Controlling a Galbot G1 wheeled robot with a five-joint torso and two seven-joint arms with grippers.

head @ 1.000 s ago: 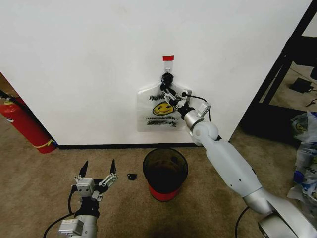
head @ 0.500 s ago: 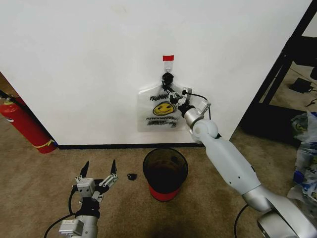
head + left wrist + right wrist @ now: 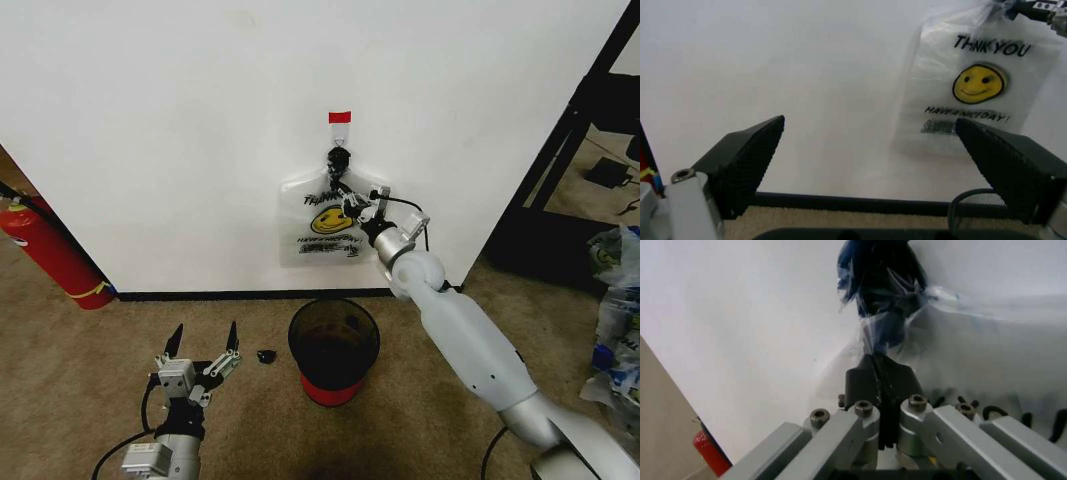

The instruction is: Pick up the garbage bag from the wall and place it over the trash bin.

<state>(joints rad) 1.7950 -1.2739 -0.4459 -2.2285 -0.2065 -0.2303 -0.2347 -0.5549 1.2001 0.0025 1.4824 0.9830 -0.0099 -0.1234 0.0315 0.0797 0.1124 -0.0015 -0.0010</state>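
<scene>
The garbage bag (image 3: 320,222), white with a yellow smiley and "THANK YOU" print, hangs on the wall (image 3: 180,130) from a black hook (image 3: 338,158) under a red tape strip (image 3: 340,117). My right gripper (image 3: 352,197) is shut on the bag's gathered top just below the hook; the right wrist view shows its fingers (image 3: 873,377) pinching the plastic under the bunched handles (image 3: 881,285). The trash bin (image 3: 333,345), dark with a red bottom band, stands on the carpet below the bag. My left gripper (image 3: 203,345) is open, low and left of the bin, facing the bag (image 3: 973,95).
A red fire extinguisher (image 3: 50,250) leans at the left along the wall. A small black object (image 3: 266,355) lies on the carpet between my left gripper and the bin. A black shelf frame (image 3: 580,130) and plastic bags (image 3: 615,290) stand at the right.
My right gripper has drawn slightly down and to the right, away from the hook, with the bag's top in it. The left gripper has stayed at the same height.
</scene>
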